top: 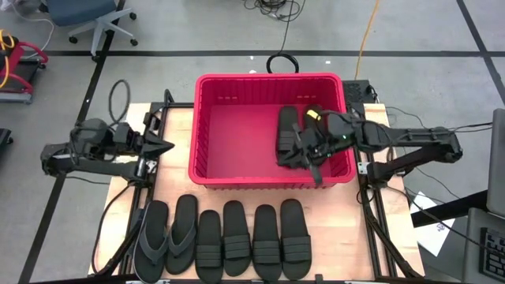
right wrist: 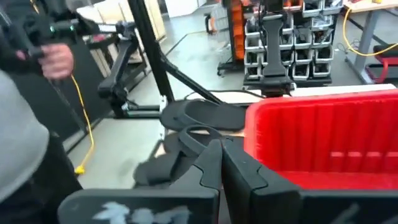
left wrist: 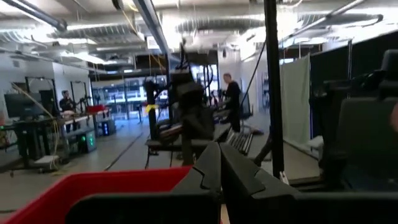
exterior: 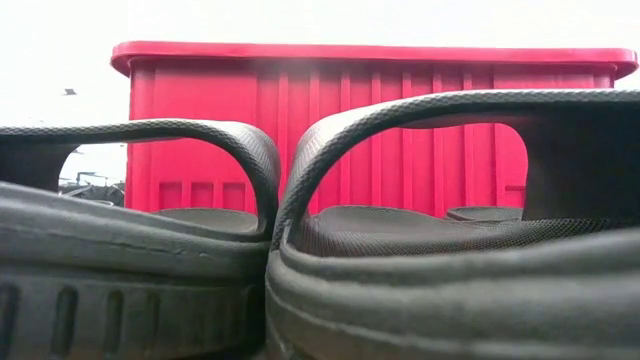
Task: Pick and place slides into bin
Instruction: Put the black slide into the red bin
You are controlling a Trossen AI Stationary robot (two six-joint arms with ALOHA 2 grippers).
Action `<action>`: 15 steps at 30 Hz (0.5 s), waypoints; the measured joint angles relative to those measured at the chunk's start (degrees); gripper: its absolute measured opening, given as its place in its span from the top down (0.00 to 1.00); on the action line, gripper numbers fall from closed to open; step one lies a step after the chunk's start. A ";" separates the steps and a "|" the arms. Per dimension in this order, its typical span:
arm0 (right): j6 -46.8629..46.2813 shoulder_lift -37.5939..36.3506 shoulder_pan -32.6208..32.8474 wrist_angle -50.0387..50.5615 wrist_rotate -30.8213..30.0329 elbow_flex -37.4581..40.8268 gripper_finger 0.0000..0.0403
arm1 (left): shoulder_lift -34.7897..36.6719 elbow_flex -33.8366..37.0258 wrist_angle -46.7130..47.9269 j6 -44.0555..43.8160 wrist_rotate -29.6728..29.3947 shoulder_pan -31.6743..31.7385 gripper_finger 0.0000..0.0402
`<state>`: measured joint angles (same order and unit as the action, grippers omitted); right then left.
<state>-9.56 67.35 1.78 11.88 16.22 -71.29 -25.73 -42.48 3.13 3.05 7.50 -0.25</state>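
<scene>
The red bin (top: 237, 87) stands at the table's far middle and fills the back of the low view (exterior: 370, 120). One black slide (top: 287, 122) lies inside it at the right. My right gripper (top: 304, 146) reaches over the bin from the right, shut and empty above a second black slide (top: 293, 154). Several slides lie in a row on the table's near side: two flip-flops (top: 167, 235) at the left, band slides (top: 251, 241) to their right. Two band slides (exterior: 420, 220) fill the low view's front. My left gripper (top: 164, 146) is shut and empty, left of the bin. My right gripper is shut and empty above the bin's right half. In its wrist view the fingertips (right wrist: 211, 155) close on nothing. The fingers come from the table's right, slanting down. The second slide lies beside the other one.
A black cable loop shows beyond the bin's far wall. A person in a grey sleeve (right wrist: 25, 155) stands beyond the table. The bin's left half (top: 229, 138) is bare red floor. Bare wood (top: 339, 229) lies right of the row.
</scene>
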 joint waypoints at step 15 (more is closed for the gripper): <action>0.88 -1.76 11.15 5.82 -8.91 0.00 1.00 | -16.33 -6.40 -2.58 -2.07 -4.78 -12.65 1.00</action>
<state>-8.68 65.58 12.93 17.70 7.31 -71.29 -42.06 -48.88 0.54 0.98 2.72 -12.90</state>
